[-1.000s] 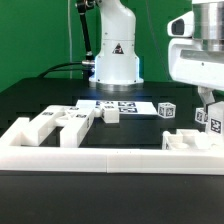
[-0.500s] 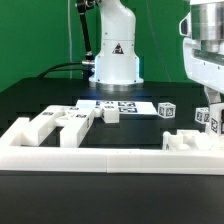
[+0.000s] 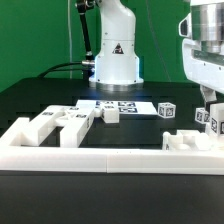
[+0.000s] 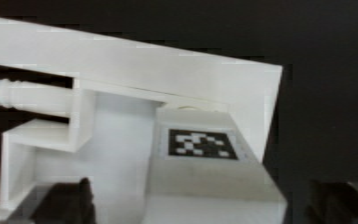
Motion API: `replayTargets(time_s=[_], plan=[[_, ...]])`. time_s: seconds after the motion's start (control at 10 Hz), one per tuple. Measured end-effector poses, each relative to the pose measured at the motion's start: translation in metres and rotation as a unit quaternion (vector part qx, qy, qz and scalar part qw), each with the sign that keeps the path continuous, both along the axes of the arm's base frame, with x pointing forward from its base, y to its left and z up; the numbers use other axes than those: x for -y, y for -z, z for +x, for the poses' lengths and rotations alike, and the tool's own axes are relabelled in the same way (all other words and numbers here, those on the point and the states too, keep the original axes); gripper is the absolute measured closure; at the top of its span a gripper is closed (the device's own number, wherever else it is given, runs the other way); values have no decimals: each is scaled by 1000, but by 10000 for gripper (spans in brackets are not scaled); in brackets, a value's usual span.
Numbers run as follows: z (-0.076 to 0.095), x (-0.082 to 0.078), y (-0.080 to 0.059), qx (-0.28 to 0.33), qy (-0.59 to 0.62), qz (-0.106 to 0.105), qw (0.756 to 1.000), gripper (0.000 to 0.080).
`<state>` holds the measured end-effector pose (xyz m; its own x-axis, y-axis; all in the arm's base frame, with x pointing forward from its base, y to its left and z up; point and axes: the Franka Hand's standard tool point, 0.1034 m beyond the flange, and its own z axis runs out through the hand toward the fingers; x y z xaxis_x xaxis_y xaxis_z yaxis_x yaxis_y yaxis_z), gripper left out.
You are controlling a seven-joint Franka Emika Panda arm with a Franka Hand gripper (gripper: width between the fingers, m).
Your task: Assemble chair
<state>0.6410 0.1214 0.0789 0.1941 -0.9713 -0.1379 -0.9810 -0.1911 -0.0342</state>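
Observation:
The chair is in loose white pieces. One tagged chair piece (image 3: 206, 117) stands at the exterior view's right, behind another white chair piece (image 3: 190, 143). My gripper (image 3: 207, 99) hangs right over the tagged piece. In the wrist view the same chair piece (image 4: 176, 100) fills the picture, with its tag (image 4: 201, 143) and a round peg (image 4: 19, 95) showing. My gripper (image 4: 202, 205) is open. One dark finger (image 4: 60, 200) stands on each side of the piece. More chair pieces (image 3: 70, 124) lie at the exterior view's left.
The long low white border rail (image 3: 110, 160) runs along the front. The marker board (image 3: 120, 104) lies before the arm's base (image 3: 117, 62). Two small tagged cubes (image 3: 112, 115) (image 3: 167, 110) sit loose near it. A blocky white part (image 3: 25, 130) lies at the far left.
The gripper has opened wider over the tagged piece. The tagged piece has turned; the other loose pieces have hardly moved.

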Motion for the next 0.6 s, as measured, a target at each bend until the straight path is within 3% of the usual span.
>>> replayTargets(time_s=[0.3, 0.6], plan=[[2, -4, -1, 25, -138, -1, 990, 152], [2, -5, -2, 49, -297, -3, 954, 151]])
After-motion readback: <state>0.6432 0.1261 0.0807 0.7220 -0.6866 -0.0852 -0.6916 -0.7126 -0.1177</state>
